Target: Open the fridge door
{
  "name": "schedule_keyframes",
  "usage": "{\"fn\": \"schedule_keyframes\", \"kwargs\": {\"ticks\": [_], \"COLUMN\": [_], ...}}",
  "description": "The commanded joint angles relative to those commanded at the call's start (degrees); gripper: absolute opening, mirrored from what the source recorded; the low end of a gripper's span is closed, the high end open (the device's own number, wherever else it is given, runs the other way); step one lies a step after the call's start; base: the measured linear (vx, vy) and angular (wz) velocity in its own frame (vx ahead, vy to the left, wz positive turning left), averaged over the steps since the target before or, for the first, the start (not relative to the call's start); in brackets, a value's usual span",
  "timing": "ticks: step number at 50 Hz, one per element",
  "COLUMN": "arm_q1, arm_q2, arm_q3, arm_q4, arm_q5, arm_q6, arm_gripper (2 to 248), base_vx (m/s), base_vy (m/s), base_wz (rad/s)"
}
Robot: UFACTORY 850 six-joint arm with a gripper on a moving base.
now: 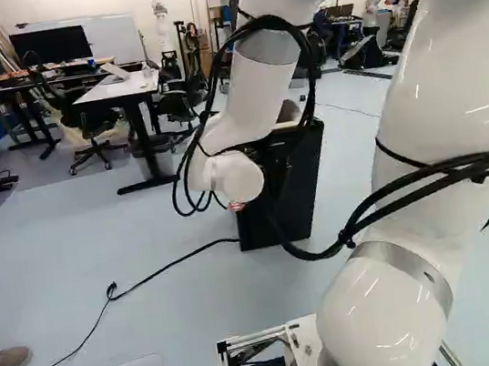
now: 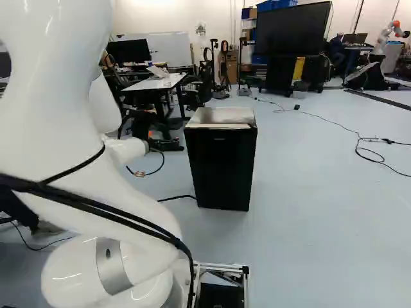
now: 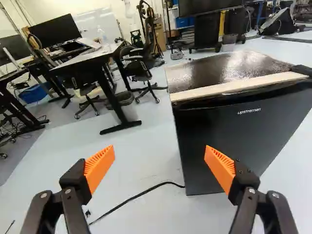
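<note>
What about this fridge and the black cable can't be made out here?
- Inside the fridge, right base and wrist views: hidden by its shut door.
- One upper fridge corner, wrist view: cut off by the edge.
- Black cable beyond the fridge, right base view: hidden behind it.

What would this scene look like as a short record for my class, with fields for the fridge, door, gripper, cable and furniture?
Fridge: black fridge, upright on the floor
Door: door looks closed
Gripper: gripper open, nothing held; fridge ahead, mostly off to one side
Cable: black cable on the floor, running to the fridge's foot
Furniture: white-topped desk beyond the fridge
Task status: door not yet open
</note>
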Motion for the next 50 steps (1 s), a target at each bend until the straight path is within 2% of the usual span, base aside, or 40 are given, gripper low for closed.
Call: {"fn": "schedule_keyframes", "kwargs": {"ticks": [30, 50], "arm_q1": [3.9, 3.6], "arm_q2": [-10.8, -19.5], "arm_q3": [-7.3, -14.8], "arm_q4": [7.8, 12.8], "arm_q5": [3.1, 5.4], "arm_q6": [0.0, 0.0], "arm_gripper": [247, 247], "base_vx": [0.0, 0.0], "base_vy": [0.0, 0.0], "base_wz": [0.0, 0.0]}}
